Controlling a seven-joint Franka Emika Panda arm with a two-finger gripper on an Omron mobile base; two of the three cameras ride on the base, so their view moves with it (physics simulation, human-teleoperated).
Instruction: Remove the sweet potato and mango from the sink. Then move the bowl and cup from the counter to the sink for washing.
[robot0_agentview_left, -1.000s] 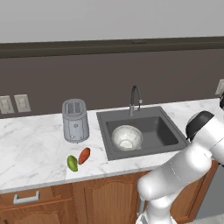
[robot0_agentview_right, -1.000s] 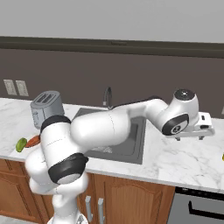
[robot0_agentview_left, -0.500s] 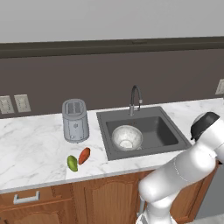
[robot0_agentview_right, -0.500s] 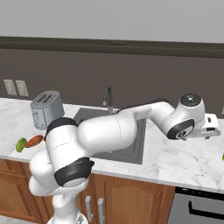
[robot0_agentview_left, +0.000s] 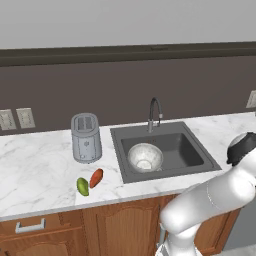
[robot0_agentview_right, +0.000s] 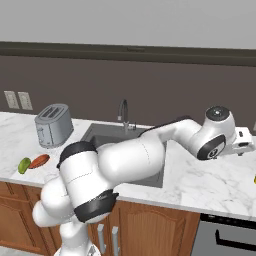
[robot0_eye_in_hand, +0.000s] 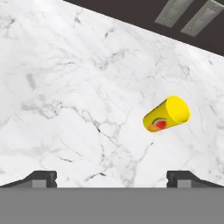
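Hand view: cup (robot0_eye_in_hand: 166, 114) stands upright on the white marble surface (robot0_eye_in_hand: 78, 96), apart from both fingertips (robot0_eye_in_hand: 41, 178), red mark facing the camera.
Hand (robot0_eye_in_hand: 111, 179): fingers spread wide, nothing between them; bare marble lies between the tips and the cup.
Hand position: right base view shows the hand (robot0_agentview_right: 243, 147) over the surface right of the sink (robot0_agentview_right: 105, 135), arm stretched across the basin.
Bowl (robot0_agentview_left: 145, 156): sits in the left half of the sink; right half of the basin floor is bare.
Faucet (robot0_agentview_left: 154, 113): stands at the basin's rear rim.
Sweet potato (robot0_agentview_left: 96, 177): on the surface left of the sink, near the front edge.
Mango (robot0_agentview_left: 82, 186): just beside the sweet potato, on its left.
Toaster (robot0_agentview_left: 86, 137): behind the fruit, well apart from the basin rim.
Wall outlets (robot0_eye_in_hand: 188, 16): at the far edge beyond the cup.
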